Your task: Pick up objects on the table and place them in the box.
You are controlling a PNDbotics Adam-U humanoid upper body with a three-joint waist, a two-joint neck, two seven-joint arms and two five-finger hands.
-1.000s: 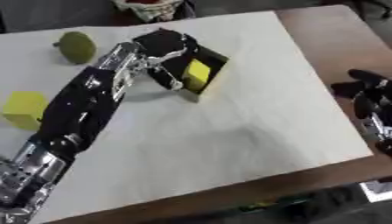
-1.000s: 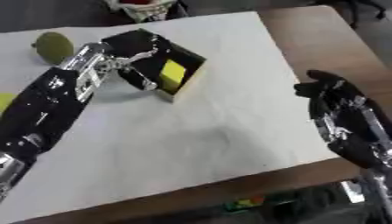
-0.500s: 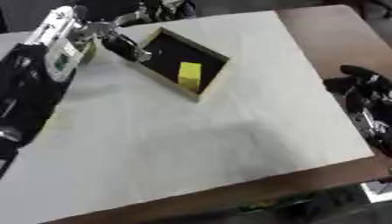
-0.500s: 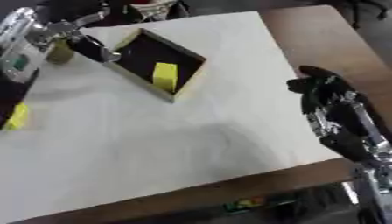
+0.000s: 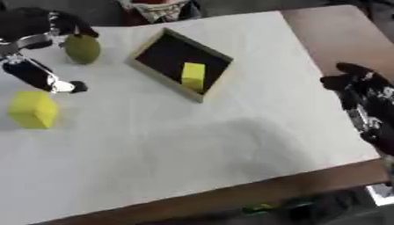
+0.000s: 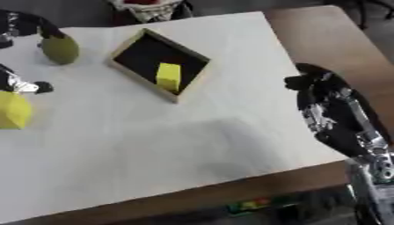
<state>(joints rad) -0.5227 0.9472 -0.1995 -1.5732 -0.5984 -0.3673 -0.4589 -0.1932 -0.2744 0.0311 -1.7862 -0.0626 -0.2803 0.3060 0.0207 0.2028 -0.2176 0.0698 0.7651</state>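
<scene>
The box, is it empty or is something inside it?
Not empty. The box has one yellow block standing inside it, near its right wall. Another yellow block and a green fruit are outside.

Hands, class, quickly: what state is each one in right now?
Left hand: fingers spread beside the green fruit, not closed on it.
Right hand: idle at the table's right edge; fingers spread open, holding nothing.
</scene>
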